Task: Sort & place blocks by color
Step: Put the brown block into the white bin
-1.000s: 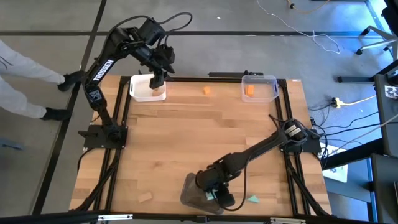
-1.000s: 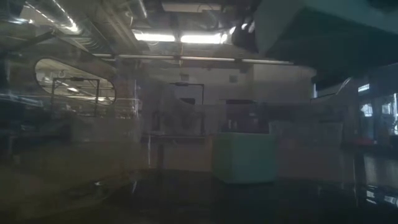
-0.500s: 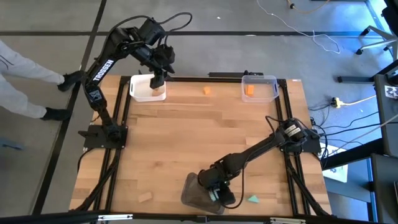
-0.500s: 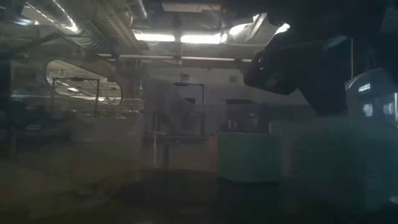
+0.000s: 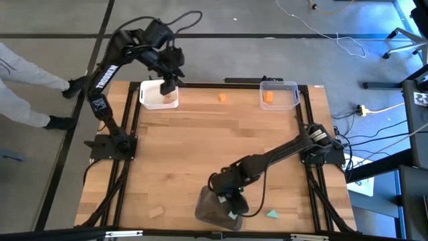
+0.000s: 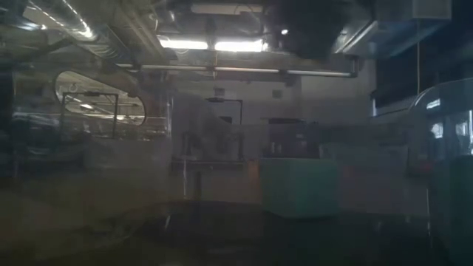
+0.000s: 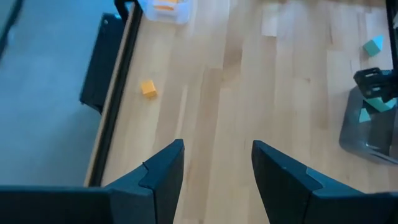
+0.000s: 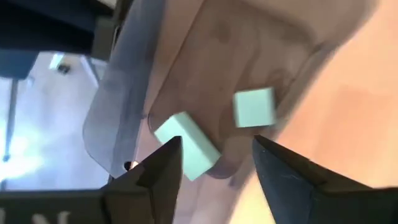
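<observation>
Teal blocks, high view: these lie in the dark grey tray at the table's 6 o'clock edge. The right gripper sits at the tray's 12 o'clock side, a little higher than half a second ago.
Strays, high view: a teal wedge lies at 3 o'clock of that tray. A pale bar lies at 7 o'clock on the table, and an orange cube at 12 o'clock.
Left gripper, high view: it waits over the white tray at 11 o'clock.
Low view: the dark mass that filled the upper right has shifted left along the top. We see one teal face through the murky tray wall.
Left wrist view: fingers parted, nothing between them, bare wood beyond.
Right wrist view: fingers spread wide and empty. Two teal pieces rest on the tray floor just ahead of them.
Judgement: we read this as a drop just completed, with the arm backing off. The wedge beside the tray looks like the next teal pick.
</observation>
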